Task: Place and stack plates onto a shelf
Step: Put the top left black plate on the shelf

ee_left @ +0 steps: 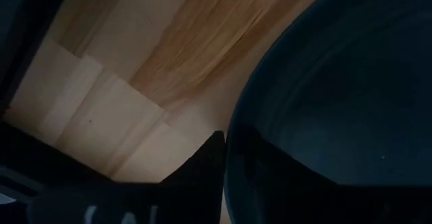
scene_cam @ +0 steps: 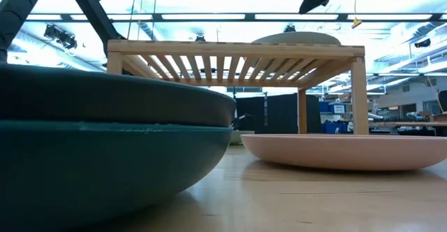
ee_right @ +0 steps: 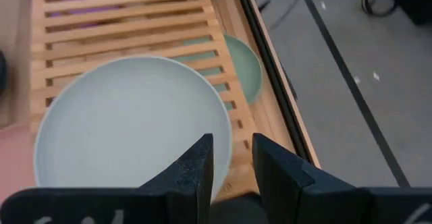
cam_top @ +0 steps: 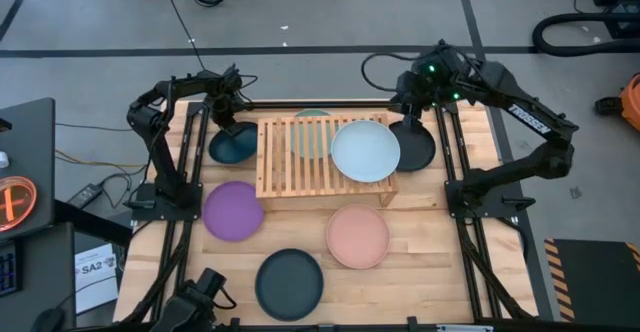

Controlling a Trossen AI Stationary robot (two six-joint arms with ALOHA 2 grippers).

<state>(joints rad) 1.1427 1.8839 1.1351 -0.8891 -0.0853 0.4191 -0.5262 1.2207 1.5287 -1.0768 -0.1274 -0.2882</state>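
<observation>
Plates around the light wooden slatted shelf.
Left claw closing at the round dark teal plate's rim, left of the shelf; grip cannot be told. Right claw, narrow and empty, hovers over the round pale blue-white plate on the shelf.

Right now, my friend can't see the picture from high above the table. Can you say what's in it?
A wooden slat shelf stands mid-table with a pale blue-white plate on top and a mint green plate underneath. Purple, salmon pink and charcoal plates lie in front. The left gripper is at a dark teal plate.
</observation>
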